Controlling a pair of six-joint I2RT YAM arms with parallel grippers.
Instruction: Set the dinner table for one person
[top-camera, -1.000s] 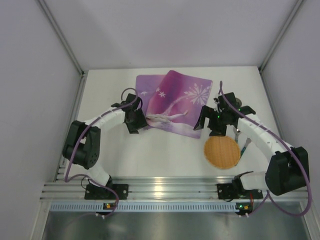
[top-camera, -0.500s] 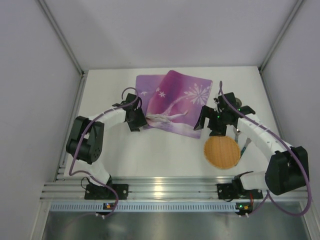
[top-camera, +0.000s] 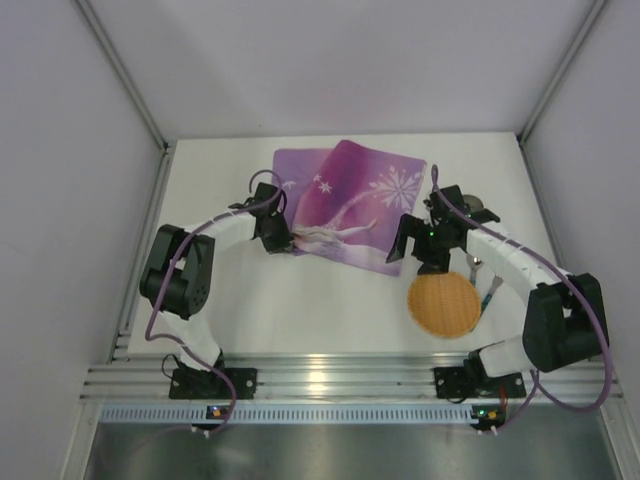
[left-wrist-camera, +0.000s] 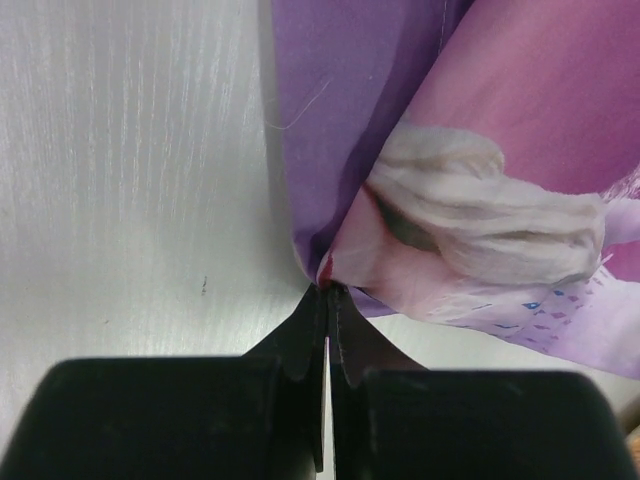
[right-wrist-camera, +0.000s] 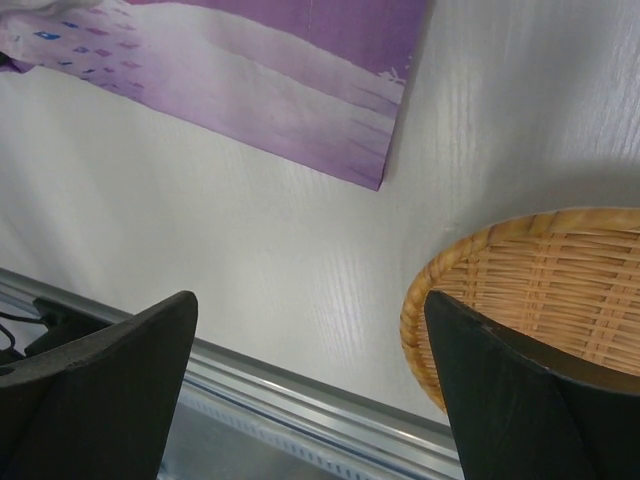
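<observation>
The dinner table (top-camera: 300, 300), a plain white top edged by an aluminium rail (top-camera: 320, 375), carried a purple snowflake placemat (top-camera: 350, 205) towards its far side, skewed and partly folded over itself. That was probably why the left gripper (left-wrist-camera: 327, 300) was pinched tight on the mat's near-left corner, low against the tabletop, placed to pull it flat. The right gripper (right-wrist-camera: 310, 300) hung wide and empty just above the table, between the mat's near-right corner and a round woven plate (top-camera: 443, 305); what looked like cutlery (top-camera: 488, 292) lay just right of that plate
</observation>
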